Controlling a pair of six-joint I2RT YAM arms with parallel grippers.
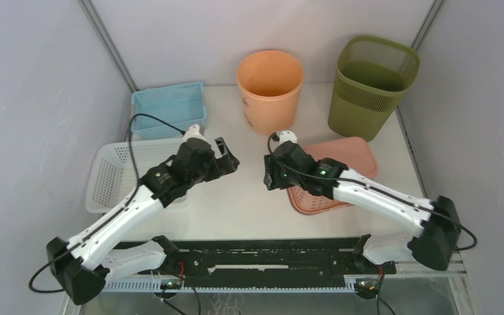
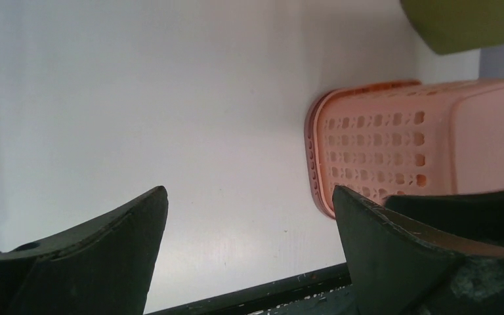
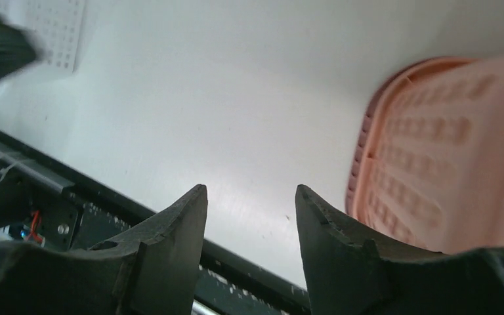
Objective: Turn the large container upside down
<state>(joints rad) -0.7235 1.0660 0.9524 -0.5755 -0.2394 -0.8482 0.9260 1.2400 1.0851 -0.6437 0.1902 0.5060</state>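
Observation:
A pink perforated basket (image 1: 349, 153) lies bottom up on the white table at the right of centre, partly under my right arm. It also shows in the left wrist view (image 2: 400, 144) and in the right wrist view (image 3: 446, 144). My right gripper (image 1: 272, 178) is open and empty just left of the basket's near left corner, above the table (image 3: 251, 190). My left gripper (image 1: 228, 159) is open and empty over bare table in the middle, its jaws wide apart (image 2: 249, 197), well left of the pink basket.
An upright orange bucket (image 1: 270, 88) and a green mesh bin (image 1: 371, 85) stand at the back. A blue basket (image 1: 169, 108) sits at the back left, with a white basket (image 1: 115, 174) in front of it. A black rail (image 1: 269, 259) runs along the near edge.

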